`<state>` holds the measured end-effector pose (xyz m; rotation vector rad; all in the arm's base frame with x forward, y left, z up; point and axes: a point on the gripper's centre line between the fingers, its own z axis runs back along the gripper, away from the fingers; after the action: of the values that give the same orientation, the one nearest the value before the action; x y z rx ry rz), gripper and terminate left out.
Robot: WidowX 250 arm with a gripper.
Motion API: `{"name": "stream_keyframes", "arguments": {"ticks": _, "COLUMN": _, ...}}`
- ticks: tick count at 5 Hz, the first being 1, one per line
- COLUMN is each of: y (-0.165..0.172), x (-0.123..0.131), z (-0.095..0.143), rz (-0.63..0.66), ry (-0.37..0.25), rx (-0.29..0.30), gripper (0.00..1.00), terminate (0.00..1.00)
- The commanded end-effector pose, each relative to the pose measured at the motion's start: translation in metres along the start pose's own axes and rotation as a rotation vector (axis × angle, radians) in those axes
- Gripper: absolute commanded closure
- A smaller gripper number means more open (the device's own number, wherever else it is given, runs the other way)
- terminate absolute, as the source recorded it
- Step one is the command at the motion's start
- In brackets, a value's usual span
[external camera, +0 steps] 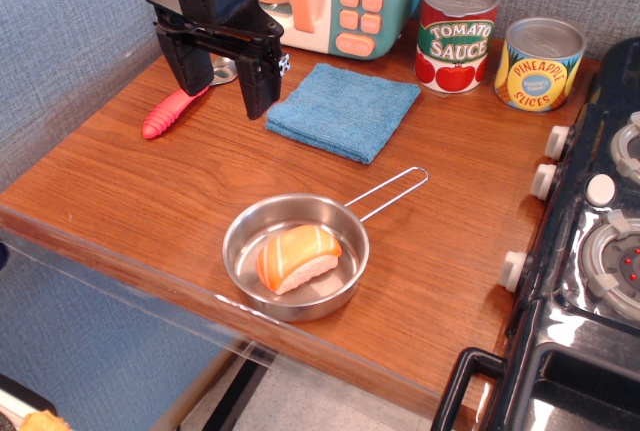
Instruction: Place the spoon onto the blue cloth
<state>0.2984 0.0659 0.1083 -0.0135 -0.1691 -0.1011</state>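
The hand (222,79) hangs with its two black fingers spread wide and holding nothing, at ten o'clock on the wooden table (150,201). The spoon (170,112) lies flat just beside its left finger, red ribbed handle toward eight o'clock, its bowl showing between the fingers. The blue cloth (343,109) lies near, at three o'clock from the hand. A steel pan (296,256) holding toy salmon sushi (297,258) sits at six o'clock.

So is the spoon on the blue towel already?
No, the spoon lies on the wooden table, left of the blue cloth, partly behind the open gripper.
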Motion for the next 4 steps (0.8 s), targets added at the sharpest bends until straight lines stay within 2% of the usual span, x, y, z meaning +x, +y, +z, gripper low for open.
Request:
{"name": "stream_keyframes", "arguments": {"ticks": 1, "y": 0.0, "x": 0.0, "z": 0.0, "rz": 0.0, "ry": 0.0, "rx": 0.0, "gripper": 0.0, "terminate": 0.0}}
{"name": "stream_keyframes", "arguments": {"ticks": 3, "y": 0.048, "x": 0.015, "z": -0.013, "rz": 0.119, "ry": 0.011, "rx": 0.031, "gripper": 0.0, "terminate": 0.0}}
{"name": "stream_keyframes", "arguments": {"ticks": 4, "y": 0.074, "x": 0.025, "z": -0.022, "rz": 0.169, "ry": 0.021, "rx": 0.068, "gripper": 0.0, "terminate": 0.0}}
